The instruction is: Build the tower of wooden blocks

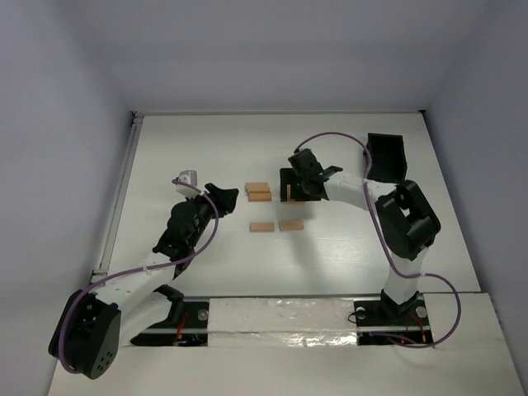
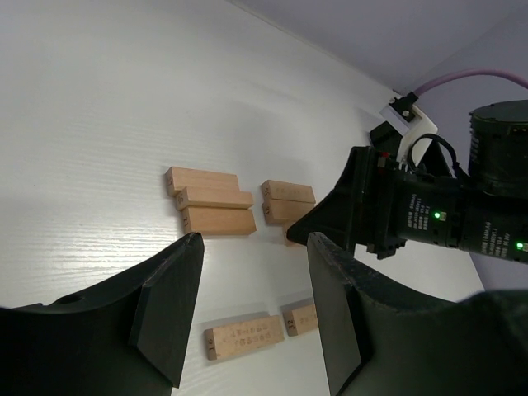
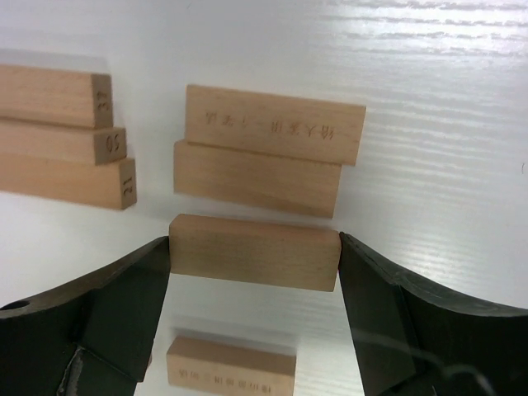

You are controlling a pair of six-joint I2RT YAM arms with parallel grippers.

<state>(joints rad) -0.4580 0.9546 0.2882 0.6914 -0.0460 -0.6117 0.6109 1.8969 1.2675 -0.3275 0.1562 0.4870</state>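
progress looks early: nothing seems stacked yet. right gripper point(image 3: 254, 264) clamps one block point(image 3: 247, 252) by its ends, just beside a pair point(image 3: 264, 157) at its 12 o'clock; a row of three point(image 3: 58, 136) lies at 10 o'clock, two loose blocks point(image 1: 262, 226) at 6. eight blocks in all. left gripper point(image 2: 254, 280) is half open, empty.

Left arm point(image 1: 136, 279): extended diagonally forward and inward from its base. Left gripper point(image 2: 256, 243): fingers half open, nothing between them. Right arm point(image 1: 404, 223): elbow folded, forearm reaching left toward centre. Right gripper point(image 3: 254, 247): pointing down, fingers clamped on the two ends of one block point(image 3: 247, 257).
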